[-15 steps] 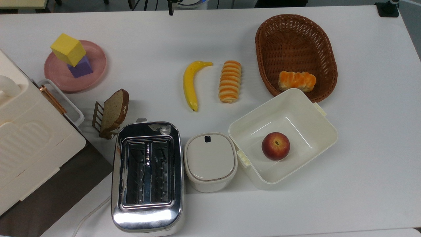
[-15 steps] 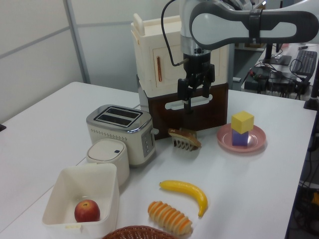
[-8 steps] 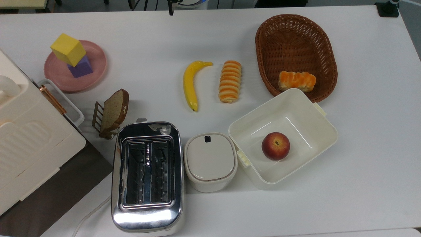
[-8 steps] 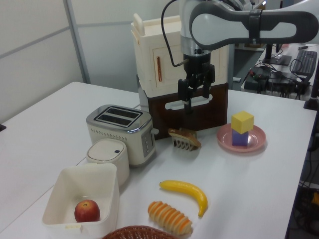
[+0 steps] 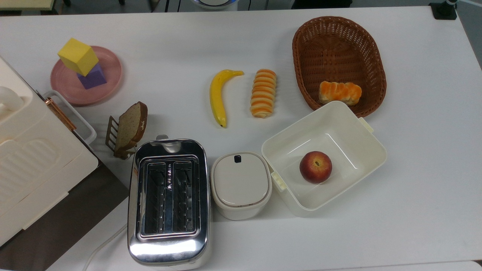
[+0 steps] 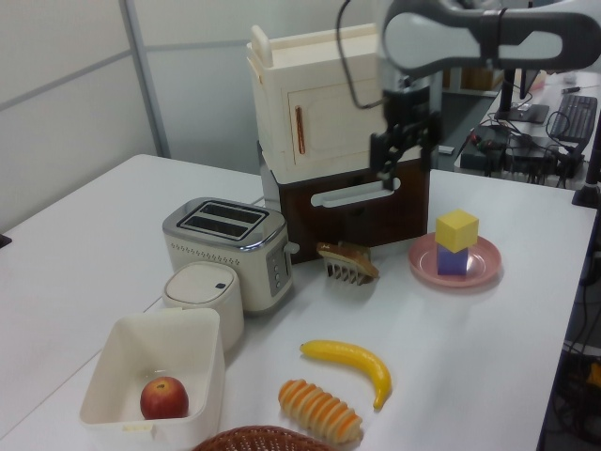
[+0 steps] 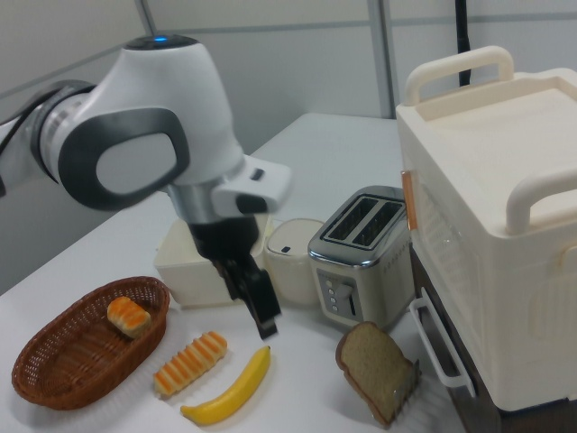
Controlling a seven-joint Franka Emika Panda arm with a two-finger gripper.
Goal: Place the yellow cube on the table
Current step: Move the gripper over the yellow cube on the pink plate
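The yellow cube (image 5: 78,56) sits tilted on top of a purple cube (image 5: 94,78), both on a round pink plate (image 5: 109,71) at the top view's far left on the white table (image 5: 169,45). In the left view the yellow cube (image 6: 457,229) stands at the right on the purple cube. My gripper (image 6: 386,177) hangs in the air up and to the left of the cube there, in front of the cream cabinet, well apart from it. The right view has the gripper (image 7: 264,325) pointing down above the banana, holding nothing.
A bread slice in a rack (image 5: 130,128), a chrome toaster (image 5: 168,199) and a tall cream cabinet (image 5: 22,150) stand near the plate. A banana (image 5: 218,96), a striped roll (image 5: 263,93), a wicker basket (image 5: 301,37), a lidded pot (image 5: 241,184) and a white tub (image 5: 376,150) with an apple lie further off.
In the left view the arm has swung right and slightly up, from above the bread rack toward the pink plate. The cubes and other objects have not moved.
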